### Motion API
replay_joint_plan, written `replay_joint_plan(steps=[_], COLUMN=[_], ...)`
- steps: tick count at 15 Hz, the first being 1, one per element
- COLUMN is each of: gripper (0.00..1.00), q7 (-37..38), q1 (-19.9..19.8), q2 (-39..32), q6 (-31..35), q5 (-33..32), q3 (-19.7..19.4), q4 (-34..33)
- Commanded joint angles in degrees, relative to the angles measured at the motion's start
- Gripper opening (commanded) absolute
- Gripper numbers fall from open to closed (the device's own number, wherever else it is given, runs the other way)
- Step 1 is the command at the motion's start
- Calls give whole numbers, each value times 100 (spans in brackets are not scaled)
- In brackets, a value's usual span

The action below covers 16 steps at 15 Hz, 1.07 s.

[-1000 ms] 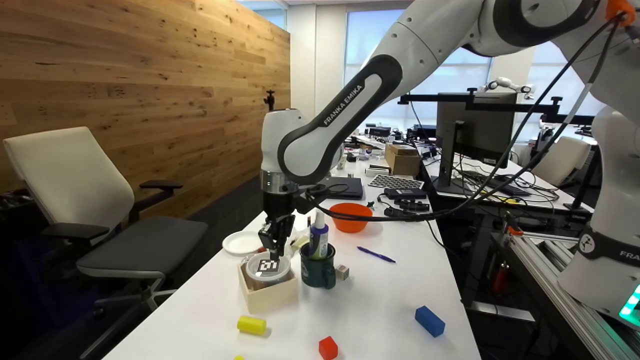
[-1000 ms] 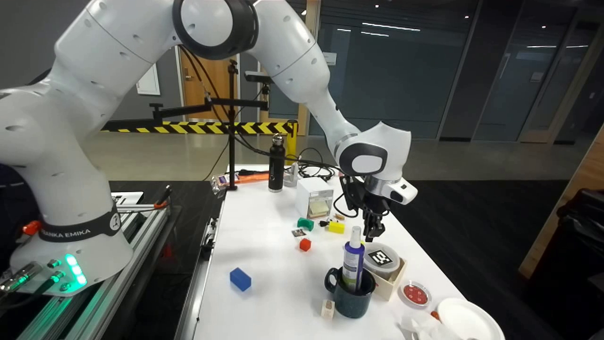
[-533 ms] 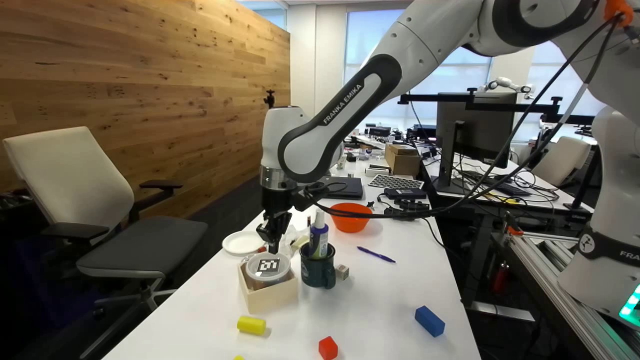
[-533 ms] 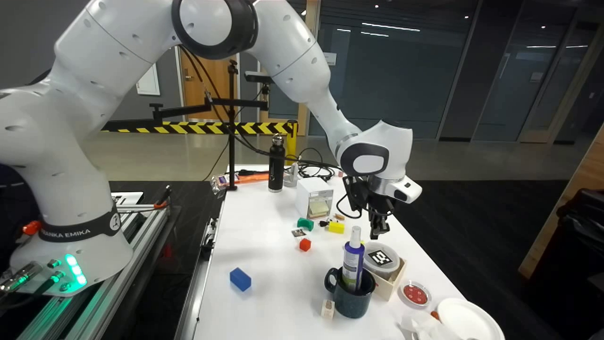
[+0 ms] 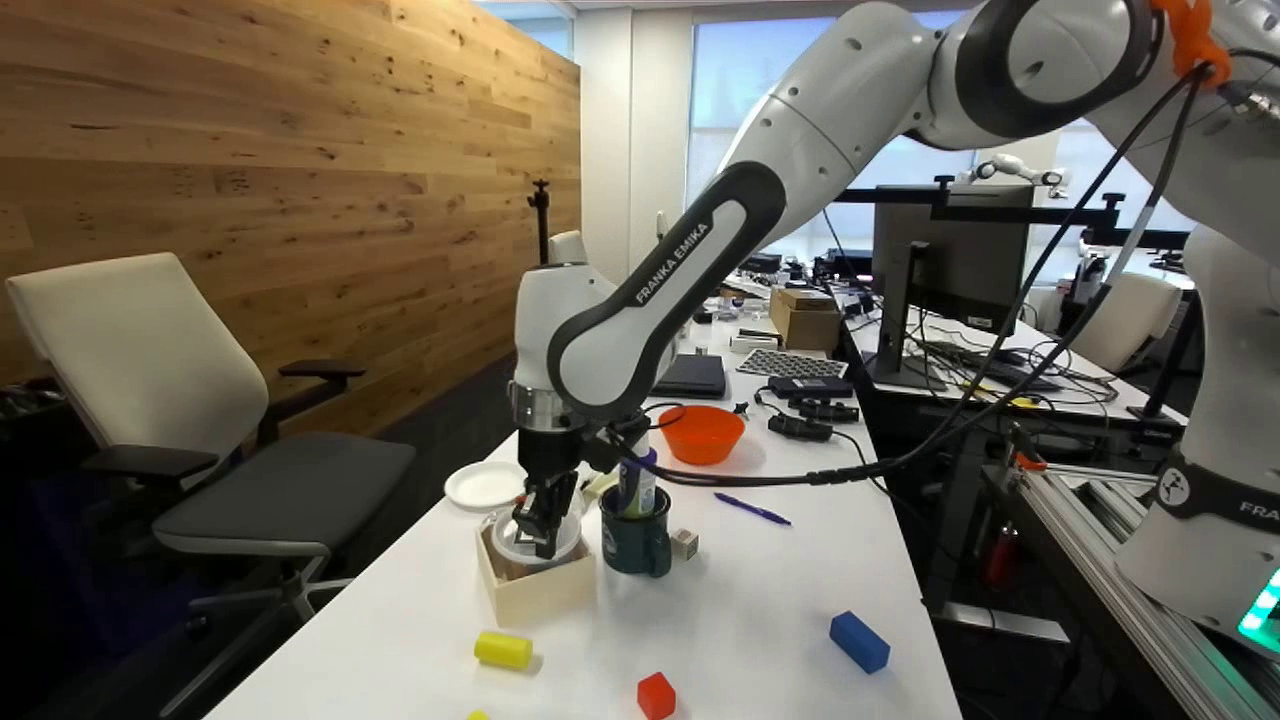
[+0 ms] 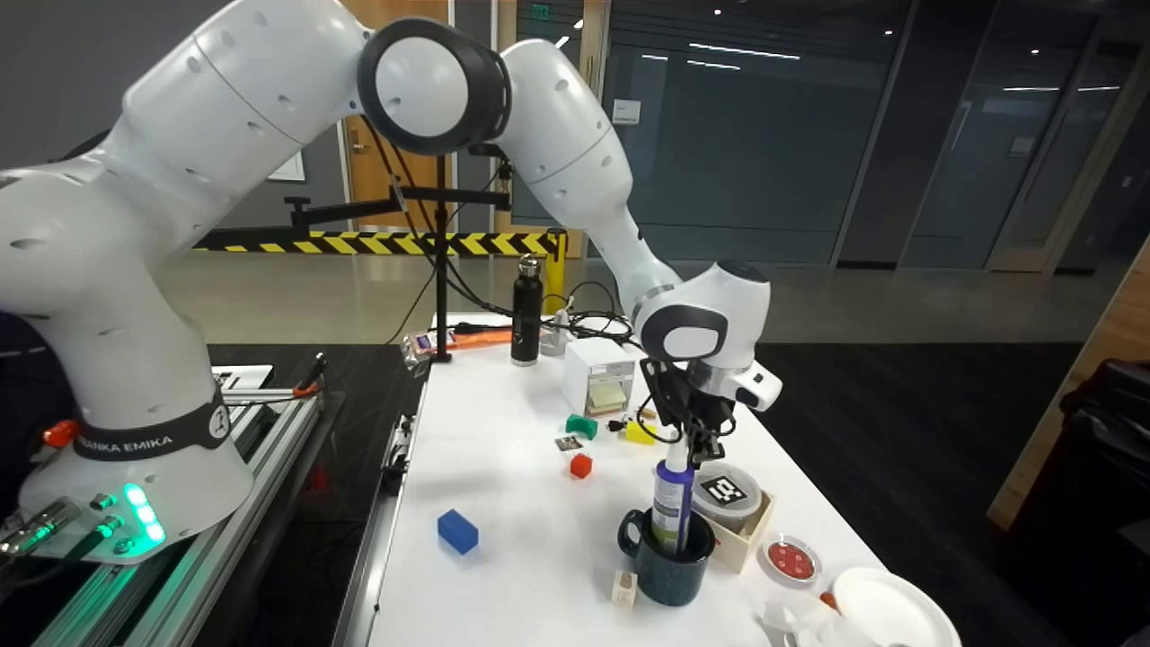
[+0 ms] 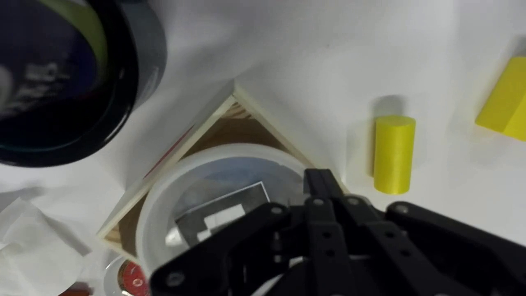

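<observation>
My gripper (image 7: 321,174) points down with its fingertips pressed together and nothing between them. It is over the rim of a round tub (image 7: 230,154) with a translucent lid and a black-and-white marker. That tub sits in a pale wooden box (image 5: 548,600), and the fingertips lie close to one box wall. Whether they touch the lid or the wall I cannot tell. In an exterior view, the gripper (image 6: 705,454) is partly hidden behind a purple spray bottle (image 6: 672,503), which stands in a dark green mug (image 6: 669,575). A yellow cylinder (image 7: 394,156) lies just outside the box.
A yellow block (image 7: 507,98), a red cube (image 5: 656,696) and a blue block (image 5: 859,642) lie on the white table. Around the box are a small wooden cube (image 6: 624,589), a red-centred dish (image 6: 791,559), a white plate (image 6: 894,611) and an orange bowl (image 5: 702,435).
The arm has come down, lowering the gripper from above the tub to its lid's edge. In an exterior view the fingers now cover the marker. The objects on the table have not moved.
</observation>
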State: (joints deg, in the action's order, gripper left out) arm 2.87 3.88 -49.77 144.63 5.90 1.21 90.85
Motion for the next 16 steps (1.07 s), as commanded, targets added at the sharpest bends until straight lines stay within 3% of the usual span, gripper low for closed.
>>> replay_joint_plan(steps=[1,7,12,16], gripper=[0,0,0,0], q7=[-236,-158,-19,249], q1=[-102,-59,-74,-121], q2=[-912,-971,-439,-568], q6=[-31,-407,-207,-175], q5=[-99,-79,-39,-59], q3=[149,155,108,-120], q4=[-856,-1089,-878,-1114])
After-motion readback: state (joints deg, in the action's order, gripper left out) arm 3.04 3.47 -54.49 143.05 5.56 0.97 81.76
